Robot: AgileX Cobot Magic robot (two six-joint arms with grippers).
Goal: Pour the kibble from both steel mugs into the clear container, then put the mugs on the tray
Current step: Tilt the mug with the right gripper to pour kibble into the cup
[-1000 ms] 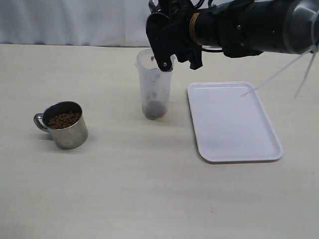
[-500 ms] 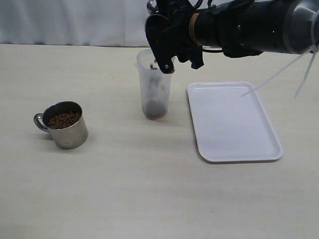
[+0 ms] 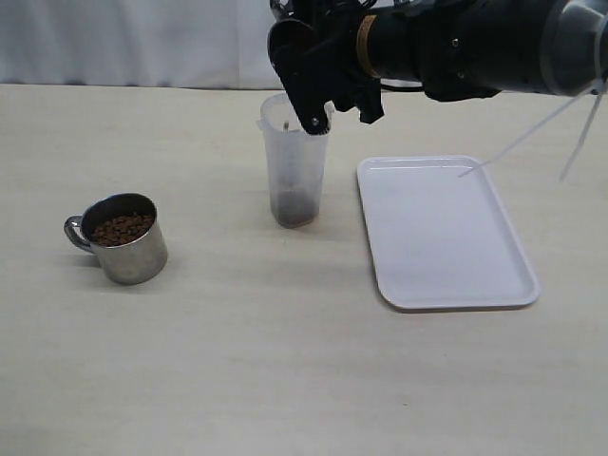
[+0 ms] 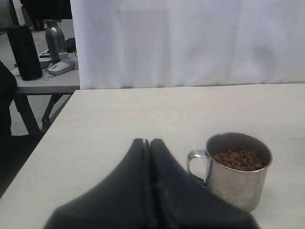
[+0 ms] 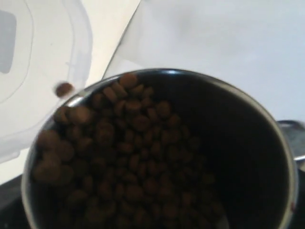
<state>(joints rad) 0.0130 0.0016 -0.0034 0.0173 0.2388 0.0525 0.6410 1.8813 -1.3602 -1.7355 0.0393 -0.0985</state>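
Exterior view: the right gripper (image 3: 312, 104) hangs over the tall translucent plastic container (image 3: 294, 176), which has brown kibble pellets (image 3: 296, 204) at its bottom. The flat white rectangular tray (image 3: 446, 233) lies below and beside it. A second short steel mug (image 3: 125, 242) stands well apart.

Left wrist view: the left gripper (image 4: 148, 152) is clenched and empty, well back from that full mug.

Right wrist view: the right gripper grasps the tilted shiny steel mug (image 5: 248, 152). Pellets crowd its lip above the container rim. Tilt gradually and keep the lip centred over the opening to prevent spillage.

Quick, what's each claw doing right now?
Left claw: shut, holding nothing.
Right claw: gripping a steel mug of kibble, tipped over the clear container.
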